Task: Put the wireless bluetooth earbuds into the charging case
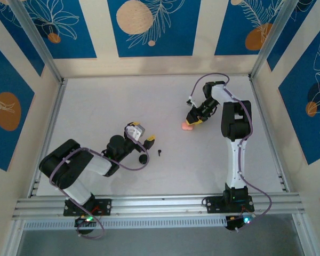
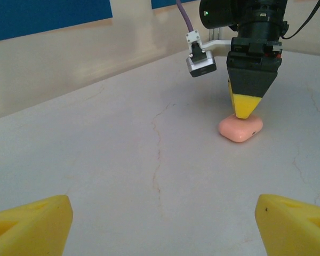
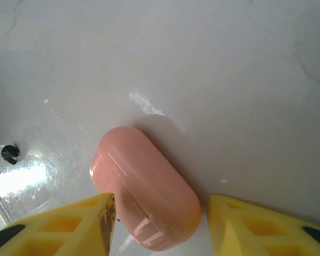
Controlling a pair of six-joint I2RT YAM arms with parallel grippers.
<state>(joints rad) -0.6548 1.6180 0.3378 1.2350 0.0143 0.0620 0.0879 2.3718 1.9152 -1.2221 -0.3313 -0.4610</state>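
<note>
1. R gripper (image 3: 159, 220) (image 1: 194, 119): points down at the table (image 1: 96, 106). Yellow fingers (image 3: 69, 226) are parted, not clenched, one on each side of the pink charging case (image 3: 146, 186). In the R wrist view the left-hand finger looks right against the case wall and the other sits just beside it. Can't tell if either presses.
2. Seen from the L wrist, the R gripper (image 2: 245, 109) is edge-on, its lowest yellow tip meeting the top of the case (image 2: 241, 129). A small grey wrist cam (image 2: 201, 61) hangs off a white bracket beside it, w/ a purple cable above.
3. Any print on the case or arms is too small to read. There's a tiny dark dot on the case side wall; can't tell whether it's a mark or a port.
4. Case look: glossy pale pink, rounded pill shape, lid down, seam line round it, lying flat.
5. Case place: right of centre, in the far half of the table (image 1: 186, 126).
6. Black earbud (image 1: 160, 152): tiny, stemmed, lying loose on the table near-left of the pink case and well apart from it. It shows as a small black speck (image 3: 9, 153) at the left edge of the R wrist view.
7. Rounded black item (image 1: 143, 158): bigger than the earbud and just left of it. Too small to tell what it is.
8. L gripper (image 2: 160, 226) (image 1: 141, 133): released, yellow fingers wide apart w/ nothing between them, low over the table. It sits just beyond the black item and is aimed across at the pink case.
</note>
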